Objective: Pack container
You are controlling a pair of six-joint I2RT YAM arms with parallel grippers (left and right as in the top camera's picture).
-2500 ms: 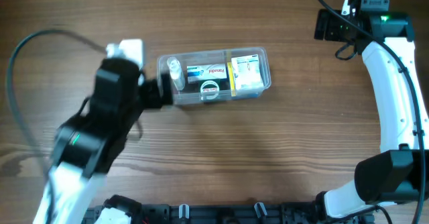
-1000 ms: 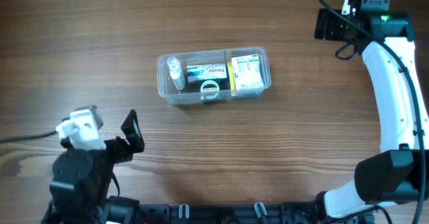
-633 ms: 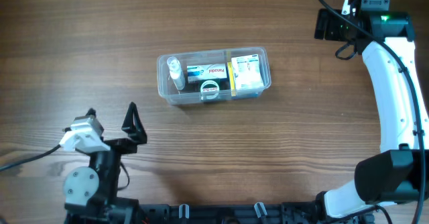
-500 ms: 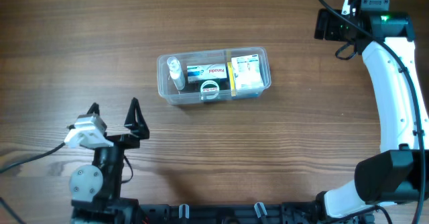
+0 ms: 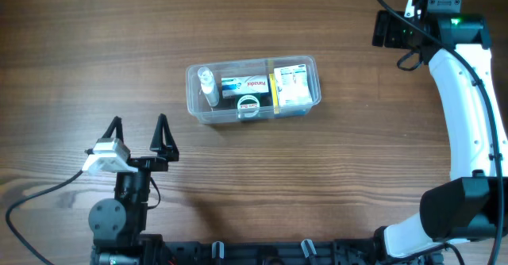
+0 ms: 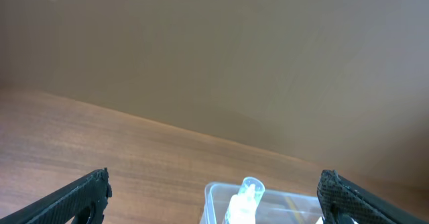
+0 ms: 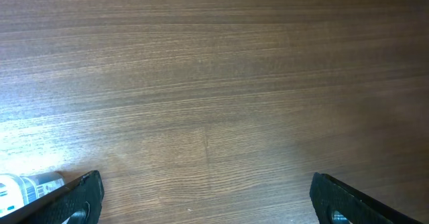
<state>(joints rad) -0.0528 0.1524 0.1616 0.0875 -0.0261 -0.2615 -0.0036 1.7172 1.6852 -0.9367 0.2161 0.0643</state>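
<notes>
1. The container [image 5: 254,89] lies flat on the desk [image 5: 317,178] with its open top up, so its contents sit loose inside and nothing needs to hold it.
2. The left hand [image 5: 137,123] stands well apart from the container, on its near side towards the bottle end. Its fingers are spread wide with nothing between them, and they point level, past the container's bottle end.
3. The right hand [image 7: 204,190] is well away, past the container's opposite end. It is also spread and empty over bare desk, which I read as parked out of the way.
4. Inside the container:
   - A small clear bottle [image 5: 208,85] leans at one end.
   - A blue-and-white box [image 5: 244,83] lies beside the bottle.
   - A round black item [image 5: 249,104] rests against the near wall.
   - A yellow-and-white box [image 5: 292,86] fills the other end.
5. With nothing loose outside the container, the packing looks finished or nearly so.
</notes>
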